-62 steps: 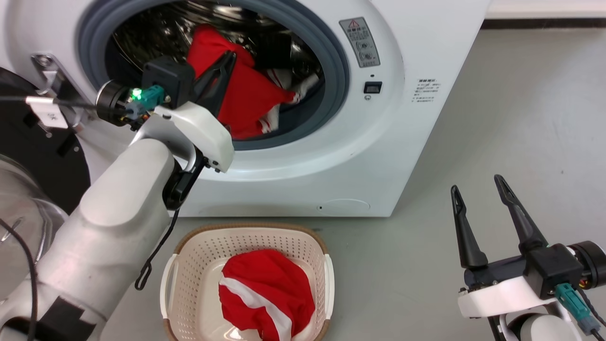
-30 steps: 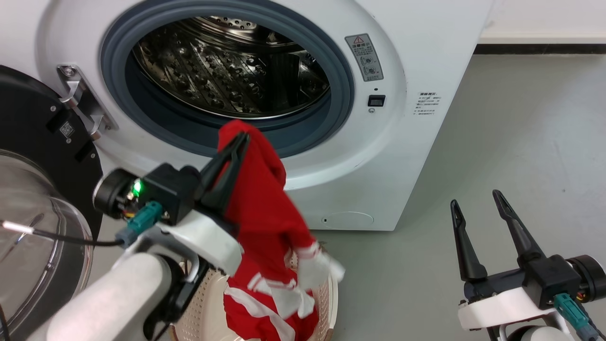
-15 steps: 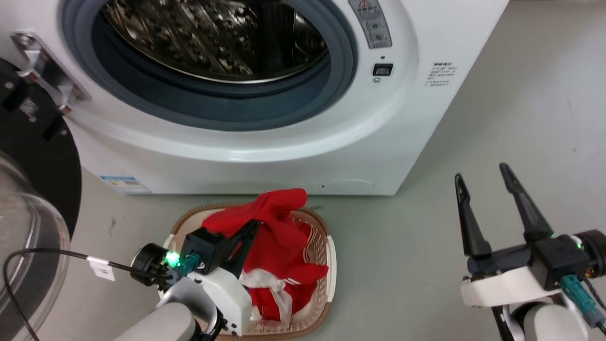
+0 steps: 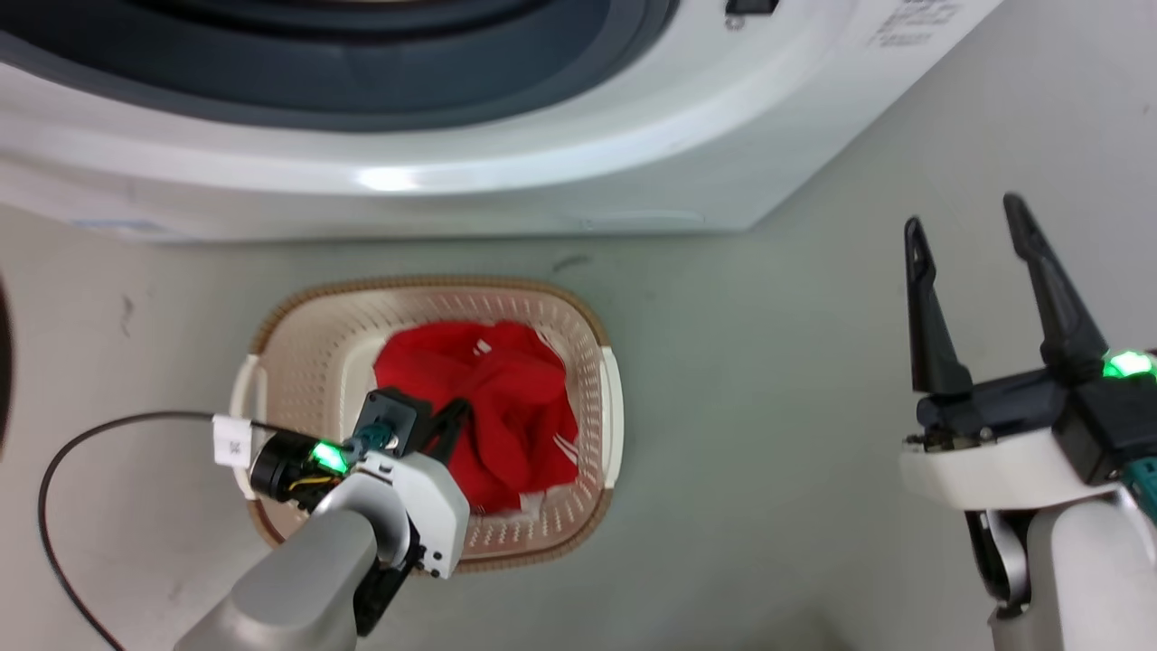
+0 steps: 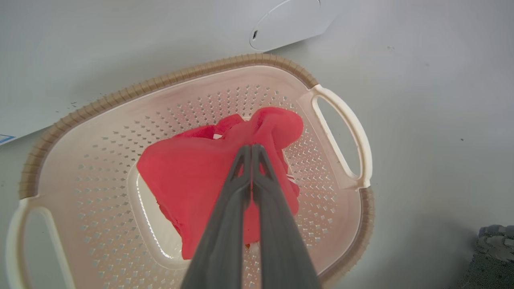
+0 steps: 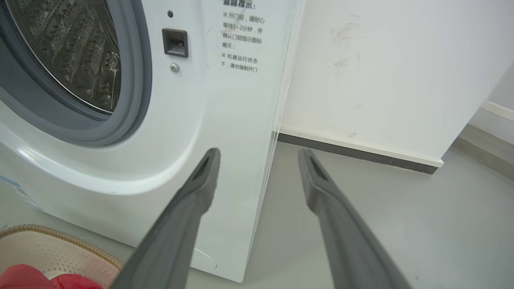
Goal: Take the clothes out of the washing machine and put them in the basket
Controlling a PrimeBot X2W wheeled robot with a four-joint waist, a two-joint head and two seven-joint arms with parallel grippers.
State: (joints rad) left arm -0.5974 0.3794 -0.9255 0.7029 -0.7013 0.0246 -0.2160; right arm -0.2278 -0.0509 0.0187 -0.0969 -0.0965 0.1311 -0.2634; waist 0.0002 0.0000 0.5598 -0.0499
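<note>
Clothes (image 4: 488, 398) and basket (image 4: 425, 285), with both of my grippers. The red clothes lay bunched inside the basket, on its bottom and somewhat toward its right handle (image 4: 616, 398), with a few white stripes showing on that side. My left gripper (image 5: 251, 147) was down inside the basket. Its two fingers were pressed together with no gap between them, and a raised fold of the red cloth appeared to be pinched at their tips, so I judged that it had hold of the clothes. My right gripper (image 4: 963, 211) hung well to the right of the basket, above the bare floor (image 4: 768, 407), its fingers spread wide and holding nothing. The washing machine (image 4: 452, 172) stood just beyond the far rim of the basket.

Handling, as judged: the clothes were soft, light and limp. They draped and folded freely, kept no shape of their own, and would neither break nor slip readily from a firm pinch. Any raised fold or ridge offered a better place to take hold than a flat stretch. A pinch near the middle of the bundle would lift most of it together, whereas a pinch at a corner would leave a long tail that could catch on the rim of the basket.
</note>
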